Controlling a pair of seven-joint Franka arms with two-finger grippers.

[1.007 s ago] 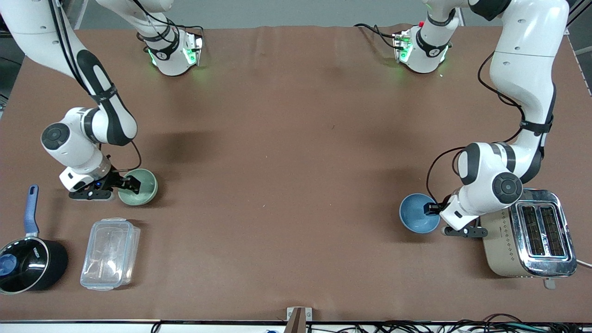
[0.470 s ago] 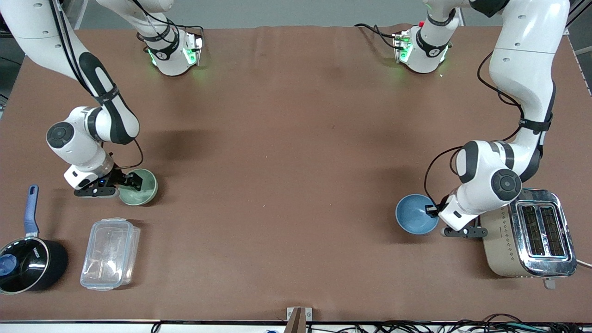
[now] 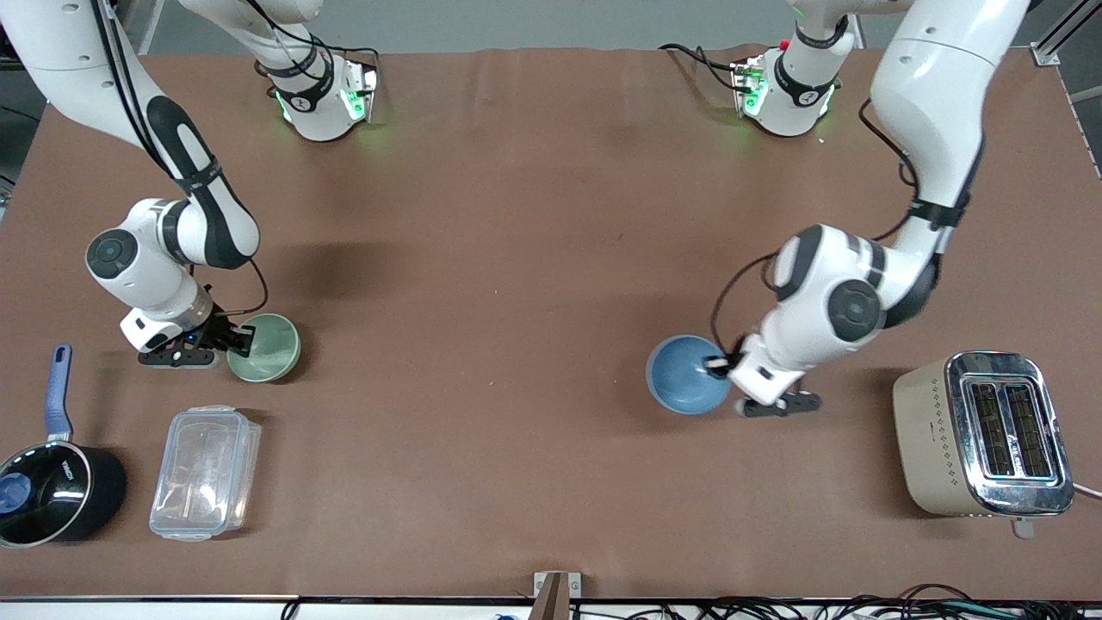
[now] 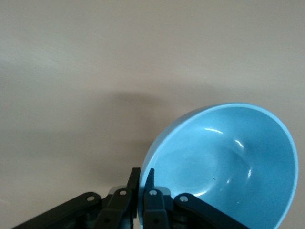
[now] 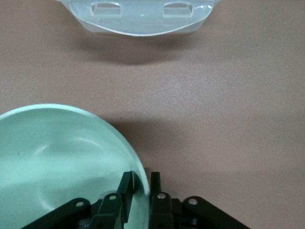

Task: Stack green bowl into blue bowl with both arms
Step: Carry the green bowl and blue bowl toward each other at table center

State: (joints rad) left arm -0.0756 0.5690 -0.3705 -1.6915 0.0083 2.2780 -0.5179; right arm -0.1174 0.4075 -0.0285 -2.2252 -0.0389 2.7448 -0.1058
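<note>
The green bowl's rim was between the right gripper's fingers, not yet gripped, at the right arm's end of the table. In the right wrist view the two fingers (image 5: 155,183) were seen closing on the bowl's wall (image 5: 57,157), one inside and one outside it. A shadow lay on the brown table (image 3: 516,258) under the bowl; whether the bowl touched the table could not be told. The right gripper met the bowl's rim at about nine o'clock in the front view.

The blue bowl (image 3: 686,374) was held by the left gripper (image 3: 721,365), which pinched the rim at about three o'clock in the front view. In the left wrist view the fingers (image 4: 148,183) were pressed on either side of the blue wall (image 4: 228,157), and the bowl was seen tilted above its shadow on the table. The blue bowl was over the table between the table's middle and the toaster (image 3: 983,433), well apart from the green bowl.

A clear plastic container (image 3: 205,472) lay at about six o'clock from the green bowl, nearer to the front camera, and its edge (image 5: 138,16) was also seen in the right wrist view. A black pot with a blue handle (image 3: 50,469) stood beside that container, toward the table's edge at the right arm's end.
</note>
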